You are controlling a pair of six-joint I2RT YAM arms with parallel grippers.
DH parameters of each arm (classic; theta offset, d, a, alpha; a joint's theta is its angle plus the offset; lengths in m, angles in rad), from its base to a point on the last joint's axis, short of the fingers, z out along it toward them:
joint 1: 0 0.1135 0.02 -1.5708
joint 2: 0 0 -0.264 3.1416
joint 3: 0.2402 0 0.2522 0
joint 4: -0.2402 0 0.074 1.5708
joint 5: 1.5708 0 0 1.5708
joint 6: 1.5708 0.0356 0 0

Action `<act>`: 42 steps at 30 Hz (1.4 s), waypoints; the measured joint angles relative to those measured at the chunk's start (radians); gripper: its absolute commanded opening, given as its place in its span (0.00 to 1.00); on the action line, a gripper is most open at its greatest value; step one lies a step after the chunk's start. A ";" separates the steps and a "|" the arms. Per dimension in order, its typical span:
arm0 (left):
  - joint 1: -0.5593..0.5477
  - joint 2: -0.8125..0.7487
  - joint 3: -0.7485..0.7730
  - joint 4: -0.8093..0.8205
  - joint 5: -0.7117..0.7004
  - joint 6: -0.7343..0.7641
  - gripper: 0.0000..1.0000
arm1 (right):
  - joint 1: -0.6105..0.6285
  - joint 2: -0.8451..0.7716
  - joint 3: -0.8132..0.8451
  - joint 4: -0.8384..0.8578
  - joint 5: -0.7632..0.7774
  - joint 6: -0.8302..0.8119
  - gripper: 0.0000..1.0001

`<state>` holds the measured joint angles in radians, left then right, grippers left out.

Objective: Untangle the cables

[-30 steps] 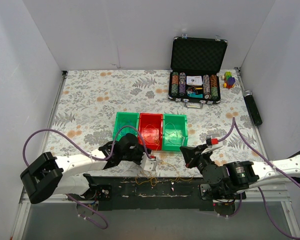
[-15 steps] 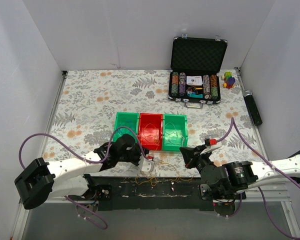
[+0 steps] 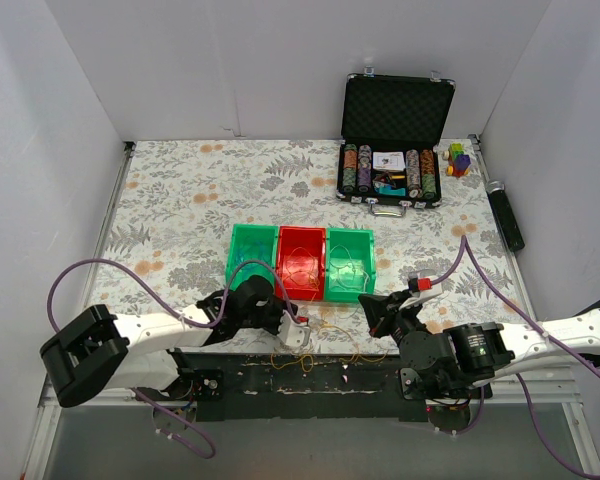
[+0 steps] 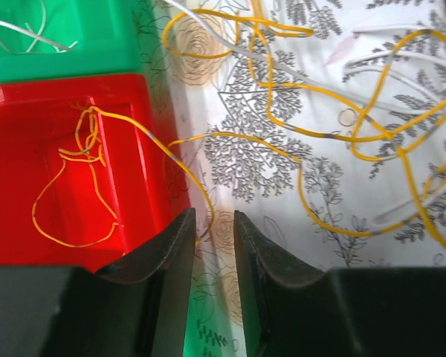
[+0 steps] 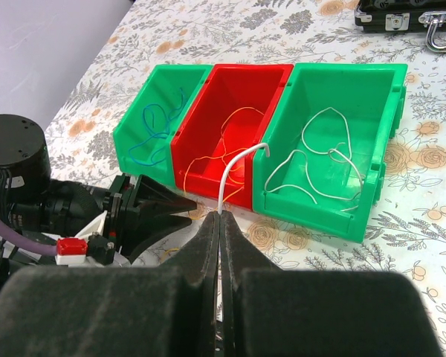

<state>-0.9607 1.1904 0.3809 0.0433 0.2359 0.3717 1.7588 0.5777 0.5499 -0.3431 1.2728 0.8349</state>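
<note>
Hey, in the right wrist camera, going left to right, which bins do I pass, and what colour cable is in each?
Left green bin with a blue cable → red bin with a yellow cable → right green bin with white cables.

Shiny plastic bins, thin smooth cables, a matt printed surface

The red bin [image 5: 253, 70] and the green bins [image 5: 342, 69] are hard moulded plastic with a smooth, glossy skin that catches light on the rims. The yellow cables [image 4: 342, 134] have a thin smooth coat with small grey patches here and there. The white cable [image 5: 221, 195], nipped in the right claw [image 5: 220, 222], looks smooth and a little shiny. The left claw [image 4: 212, 216] has fingers of smooth black plastic with a dull sheen, while those of the right claw look matt and slightly grainy. The surface [image 3: 180, 190] has a flat, matt leaf print. The black case [image 3: 395, 110] has bright, metal-like edges.
</note>
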 measured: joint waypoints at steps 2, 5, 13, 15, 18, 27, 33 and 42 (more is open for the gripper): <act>0.000 0.009 -0.003 0.033 -0.019 0.003 0.23 | 0.000 0.000 0.000 0.000 0.000 0.000 0.01; 0.000 0.012 -0.003 0.070 -0.029 0.006 0.22 | 0.000 0.000 0.000 0.000 0.000 0.000 0.01; 0.000 0.008 0.009 0.085 -0.031 -0.020 0.00 | 0.000 0.000 0.000 0.000 0.000 0.000 0.01; 0.000 0.008 0.027 0.083 -0.031 -0.035 0.00 | 0.000 0.000 0.000 0.000 0.000 0.000 0.01; 0.000 0.008 0.065 0.088 -0.035 -0.070 0.00 | 0.000 0.000 0.000 0.000 0.000 0.000 0.01; 0.000 0.052 0.114 0.208 -0.094 -0.152 0.00 | 0.000 0.000 0.000 0.000 0.000 0.000 0.01; 0.003 0.140 0.119 0.249 -0.150 -0.152 0.00 | 0.000 0.000 0.000 0.000 0.000 0.000 0.01; 0.041 0.281 0.216 0.210 -0.208 -0.164 0.00 | 0.000 0.000 0.000 0.000 0.000 0.003 0.01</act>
<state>-0.9199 1.4715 0.5964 0.2535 0.0280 0.2073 1.7588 0.5777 0.5499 -0.3431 1.2732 0.8383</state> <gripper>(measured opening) 0.013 0.022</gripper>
